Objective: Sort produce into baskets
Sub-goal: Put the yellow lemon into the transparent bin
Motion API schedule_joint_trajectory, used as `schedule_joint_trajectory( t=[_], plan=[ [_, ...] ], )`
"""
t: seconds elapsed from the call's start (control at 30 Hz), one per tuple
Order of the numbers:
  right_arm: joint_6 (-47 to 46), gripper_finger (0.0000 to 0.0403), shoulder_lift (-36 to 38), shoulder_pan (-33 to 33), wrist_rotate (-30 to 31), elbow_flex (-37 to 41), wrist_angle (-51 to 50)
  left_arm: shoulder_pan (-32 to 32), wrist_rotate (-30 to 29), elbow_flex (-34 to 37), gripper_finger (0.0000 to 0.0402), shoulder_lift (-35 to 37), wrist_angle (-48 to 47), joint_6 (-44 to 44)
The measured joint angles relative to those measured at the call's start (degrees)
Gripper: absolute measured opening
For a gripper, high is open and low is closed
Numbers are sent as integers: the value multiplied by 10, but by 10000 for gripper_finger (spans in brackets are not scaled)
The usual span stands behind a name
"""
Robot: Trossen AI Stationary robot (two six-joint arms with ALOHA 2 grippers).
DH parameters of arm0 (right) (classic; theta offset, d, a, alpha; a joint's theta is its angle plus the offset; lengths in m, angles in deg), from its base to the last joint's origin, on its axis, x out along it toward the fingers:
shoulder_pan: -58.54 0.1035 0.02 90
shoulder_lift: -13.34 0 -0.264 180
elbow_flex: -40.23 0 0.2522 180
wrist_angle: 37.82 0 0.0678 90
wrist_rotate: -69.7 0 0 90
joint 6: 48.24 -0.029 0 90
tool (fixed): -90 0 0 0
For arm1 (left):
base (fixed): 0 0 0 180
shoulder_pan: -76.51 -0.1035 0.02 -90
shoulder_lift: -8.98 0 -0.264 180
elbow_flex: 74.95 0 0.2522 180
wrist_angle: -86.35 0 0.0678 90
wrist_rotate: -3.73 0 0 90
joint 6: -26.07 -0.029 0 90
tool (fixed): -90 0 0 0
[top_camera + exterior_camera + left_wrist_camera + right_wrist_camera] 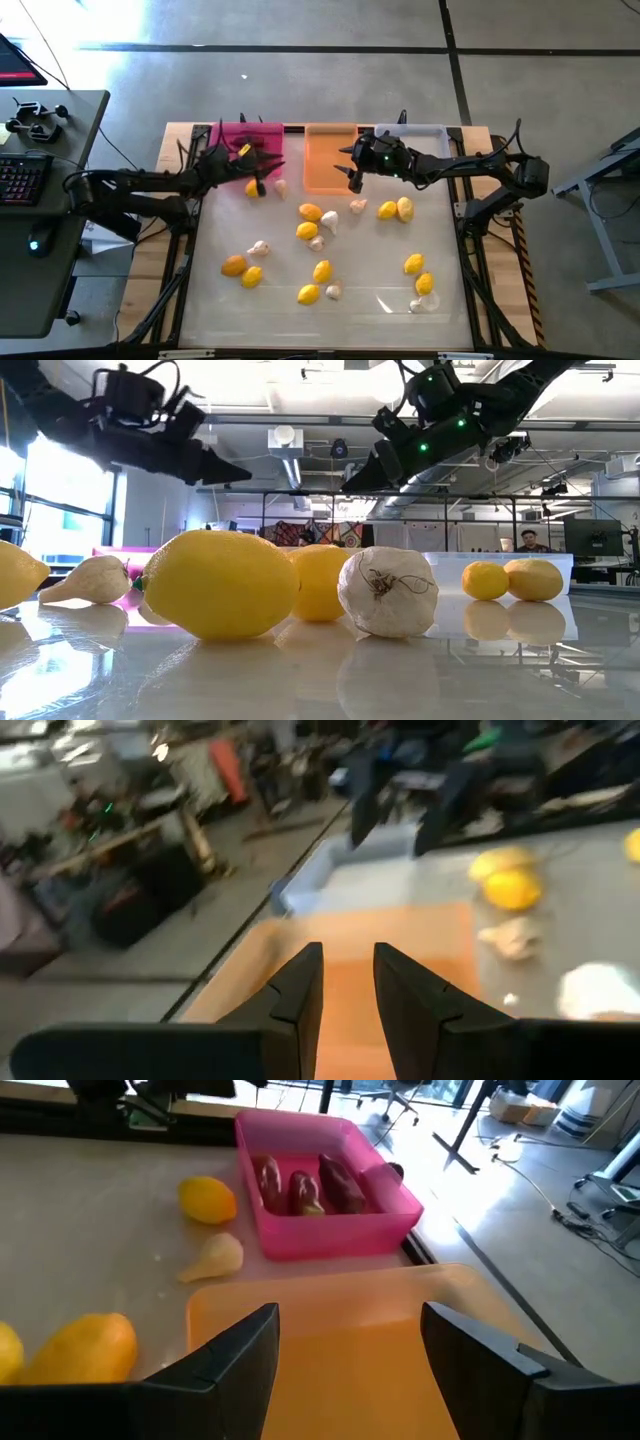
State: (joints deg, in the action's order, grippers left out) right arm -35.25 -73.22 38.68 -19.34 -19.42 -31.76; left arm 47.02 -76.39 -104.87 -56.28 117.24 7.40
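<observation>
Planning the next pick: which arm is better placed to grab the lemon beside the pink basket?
Left, probably. The left gripper hangs empty right beside that lemon by the pink basket; the right gripper hovers at the orange basket, farther away.

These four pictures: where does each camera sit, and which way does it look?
High view: overhead, straight down on the table; both arms show.
Low view: at tabletop height, looking across a lemon into the room; both arms overhead.
Left wrist view: on the left arm, toward the orange basket; left gripper fingers below.
Right wrist view: on the right arm, toward the pink basket; right gripper open.
Both wrist views share the orange basket.
</observation>
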Motion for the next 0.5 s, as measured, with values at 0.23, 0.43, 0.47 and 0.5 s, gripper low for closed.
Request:
schedule_joint_trajectory(
  t=[0.23,0.43,0.47,0.5],
  plan=[
    [0,236,0,0,0,0,1,0,50,21,77,-10,-5,23],
    [-12,185,0,17,0,-3,-36,8,162,21,49,-38,0,-4],
    [-17,166,0,24,-1,-8,-55,11,185,21,39,-43,11,-4],
    [-26,146,0,32,-1,-16,-79,15,197,21,29,-49,23,-4]
  ],
)
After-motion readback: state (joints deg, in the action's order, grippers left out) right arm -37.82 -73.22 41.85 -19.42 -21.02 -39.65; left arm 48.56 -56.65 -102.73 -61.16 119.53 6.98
